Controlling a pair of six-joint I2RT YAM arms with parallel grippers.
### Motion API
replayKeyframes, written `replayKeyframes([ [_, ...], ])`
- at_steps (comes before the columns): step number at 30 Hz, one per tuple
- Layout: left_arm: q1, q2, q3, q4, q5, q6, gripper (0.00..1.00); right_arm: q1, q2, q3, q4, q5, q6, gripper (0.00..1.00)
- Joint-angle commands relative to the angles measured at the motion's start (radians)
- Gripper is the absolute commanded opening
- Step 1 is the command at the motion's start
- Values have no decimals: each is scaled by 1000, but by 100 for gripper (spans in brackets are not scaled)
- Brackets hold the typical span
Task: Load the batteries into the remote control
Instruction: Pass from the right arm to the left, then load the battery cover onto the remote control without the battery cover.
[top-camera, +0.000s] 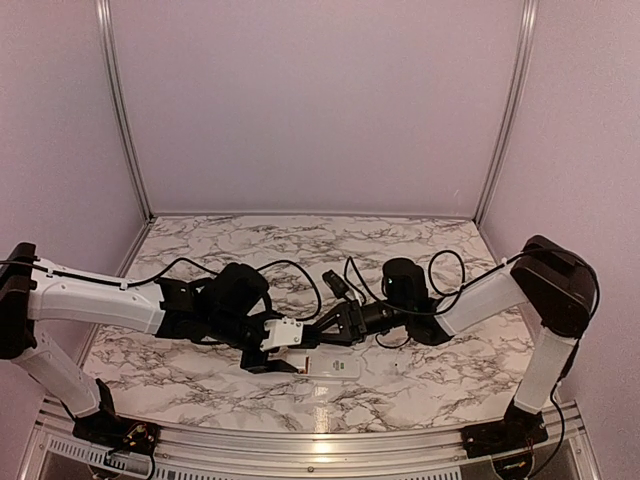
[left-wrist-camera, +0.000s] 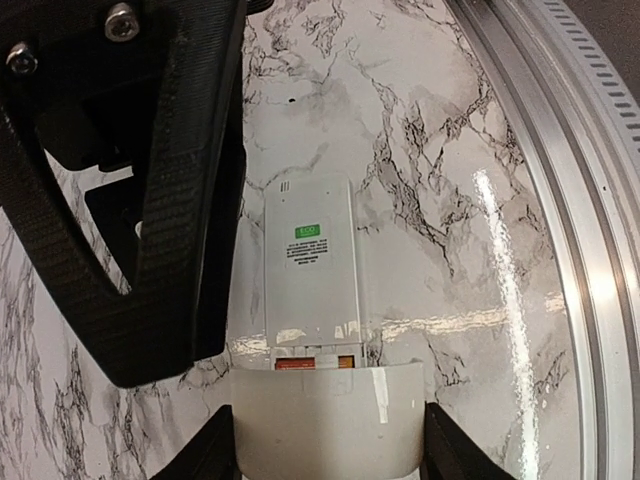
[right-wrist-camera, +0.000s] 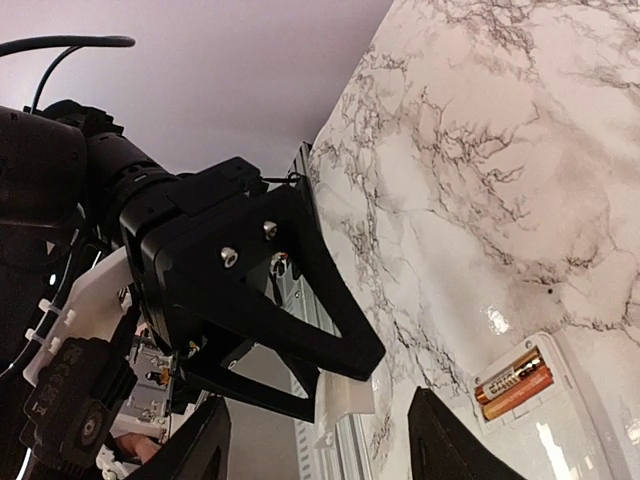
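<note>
Batteries (right-wrist-camera: 513, 383) are sitting in the remote (left-wrist-camera: 310, 270), the left hand (left-wrist-camera: 327, 430) is gripping its cover (left-wrist-camera: 325, 392), the right hand (right-wrist-camera: 318, 430) is hanging open; aligning the cover looks next.

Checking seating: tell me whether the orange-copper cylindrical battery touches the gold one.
Touching. Right wrist view: orange-copper battery and gold battery lie flush, no gap, in the white remote.

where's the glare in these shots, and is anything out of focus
Left wrist view: a bright streak of glare runs down the marble table, remote sharp, the white cover in the left gripper slightly soft. Right wrist view: glare spots beside the batteries, which look crisp. Top view: a reflection on the near rail.
</note>
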Motion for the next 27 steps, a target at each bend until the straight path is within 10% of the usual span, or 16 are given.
replayKeyframes([
  [1,11,54,-9,22,87,-22,41,-12,-65,-29,-162,56,-129,58],
  [17,61,195,34,33,120,-22,40,-47,-96,-115,-128,63,-111,19],
  [27,78,273,91,28,117,-4,40,-72,-131,-145,-144,57,-125,15],
])
